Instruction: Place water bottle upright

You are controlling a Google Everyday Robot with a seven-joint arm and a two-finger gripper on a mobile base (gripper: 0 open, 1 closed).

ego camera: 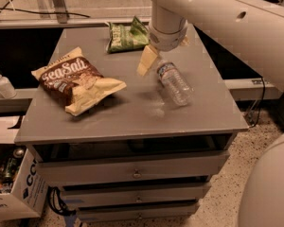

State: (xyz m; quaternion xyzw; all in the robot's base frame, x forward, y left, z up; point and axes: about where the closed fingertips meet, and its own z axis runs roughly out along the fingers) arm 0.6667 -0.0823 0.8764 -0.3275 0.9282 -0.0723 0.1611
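since the water bottle [175,82] lies on its side right of centre on the cabinet top [132,122], cap toward the upper left and base toward the lower right, the biggest risk is a roll. round ribbed body, so an off-centre nudge from me could send it to the right edge, which is near. next risk: thin clear plastic probably squashes or slips if squeezed hard at the body. taken by the neck, it may swing and land tilted, not standing.

my gripper [154,59] hangs at upper centre, just above and left of the cap. my jaws are wide open, can't tell whether i touch the cap.

around, big to small: brown sea salt chip bag [75,79] left of centre, well apart from the bottle. green snack bag [128,34] at top centre, near my gripper, could get brushed on the tip-up. pump bottle [2,83] at far left, off the cabinet, no issue.
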